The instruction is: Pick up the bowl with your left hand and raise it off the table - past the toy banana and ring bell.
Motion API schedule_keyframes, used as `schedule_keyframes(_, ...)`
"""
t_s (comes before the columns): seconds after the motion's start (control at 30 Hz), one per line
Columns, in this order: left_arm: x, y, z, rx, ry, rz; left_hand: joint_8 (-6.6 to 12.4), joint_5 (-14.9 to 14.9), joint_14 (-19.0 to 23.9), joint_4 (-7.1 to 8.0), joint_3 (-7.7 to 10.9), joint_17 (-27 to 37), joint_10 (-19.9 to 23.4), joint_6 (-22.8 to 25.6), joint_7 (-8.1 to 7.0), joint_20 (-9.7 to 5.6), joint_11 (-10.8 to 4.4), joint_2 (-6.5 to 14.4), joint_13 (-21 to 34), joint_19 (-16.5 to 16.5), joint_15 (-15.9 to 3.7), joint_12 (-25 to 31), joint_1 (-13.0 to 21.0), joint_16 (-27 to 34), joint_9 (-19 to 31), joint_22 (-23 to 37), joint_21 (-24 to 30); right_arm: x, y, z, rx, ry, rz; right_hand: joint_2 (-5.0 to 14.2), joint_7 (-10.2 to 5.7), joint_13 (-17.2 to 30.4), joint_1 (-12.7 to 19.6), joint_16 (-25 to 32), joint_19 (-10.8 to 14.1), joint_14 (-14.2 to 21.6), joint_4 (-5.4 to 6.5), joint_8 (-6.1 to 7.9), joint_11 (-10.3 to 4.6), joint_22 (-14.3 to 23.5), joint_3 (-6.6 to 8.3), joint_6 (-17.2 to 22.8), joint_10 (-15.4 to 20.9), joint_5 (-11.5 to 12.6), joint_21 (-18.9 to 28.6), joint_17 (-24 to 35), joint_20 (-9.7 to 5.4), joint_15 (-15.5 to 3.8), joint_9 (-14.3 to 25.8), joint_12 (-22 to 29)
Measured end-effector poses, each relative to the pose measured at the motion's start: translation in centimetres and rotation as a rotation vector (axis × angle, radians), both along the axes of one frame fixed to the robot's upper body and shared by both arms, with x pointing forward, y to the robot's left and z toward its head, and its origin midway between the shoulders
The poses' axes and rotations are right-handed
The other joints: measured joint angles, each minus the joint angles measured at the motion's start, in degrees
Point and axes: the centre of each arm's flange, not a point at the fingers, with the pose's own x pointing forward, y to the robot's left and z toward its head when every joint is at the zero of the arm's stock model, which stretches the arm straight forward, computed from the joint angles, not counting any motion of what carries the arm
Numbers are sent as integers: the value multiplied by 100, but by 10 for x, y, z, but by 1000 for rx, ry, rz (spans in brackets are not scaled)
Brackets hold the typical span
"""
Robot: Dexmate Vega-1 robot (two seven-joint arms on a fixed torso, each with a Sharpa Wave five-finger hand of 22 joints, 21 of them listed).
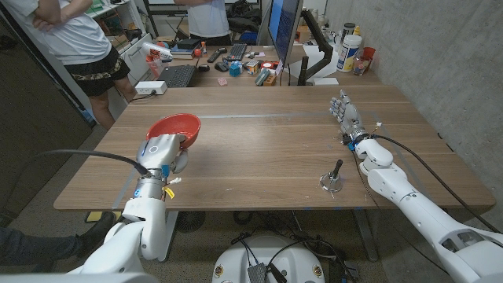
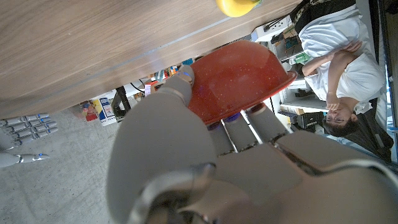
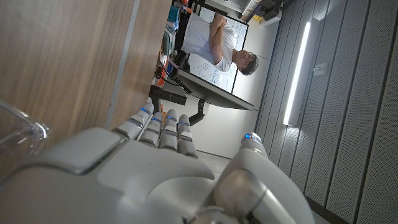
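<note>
At the wooden table [image 1: 267, 149], my left hand [image 1: 161, 153] grips the red bowl [image 1: 177, 129] by its near rim — fingers over the edge, thumb underneath, as the left wrist view shows. The bowl sits tilted in my grasp at about nine o'clock from the table's centre; it is clear of the wood. In the left wrist view, a bit of the yellow toy banana [image 2: 236, 6] peeks in just beyond the bowl's rim. The ring bell [image 1: 332, 181] stands on the table at about four o'clock, near the front edge. My right hand [image 1: 346, 114] holds nothing — fingers straight and apart — at two o'clock. Two people stand behind the table, beside a cluttered desk.
</note>
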Motion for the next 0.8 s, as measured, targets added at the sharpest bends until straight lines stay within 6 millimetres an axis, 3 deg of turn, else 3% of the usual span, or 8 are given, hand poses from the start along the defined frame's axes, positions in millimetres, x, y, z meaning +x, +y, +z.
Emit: schedule_keyframes(0.8, -10, 1, 9, 15, -30, -2, 39, -2, 0, 1, 1, 27, 11, 34, -33, 29, -8, -4, 53, -30, 0, -23, -43, -23, -5, 4, -15, -2, 5, -1, 4, -4, 2, 0, 0, 0, 0, 0, 0, 0, 0, 0, 0, 0, 0, 0, 0, 0, 0, 0, 0, 0, 0, 0)
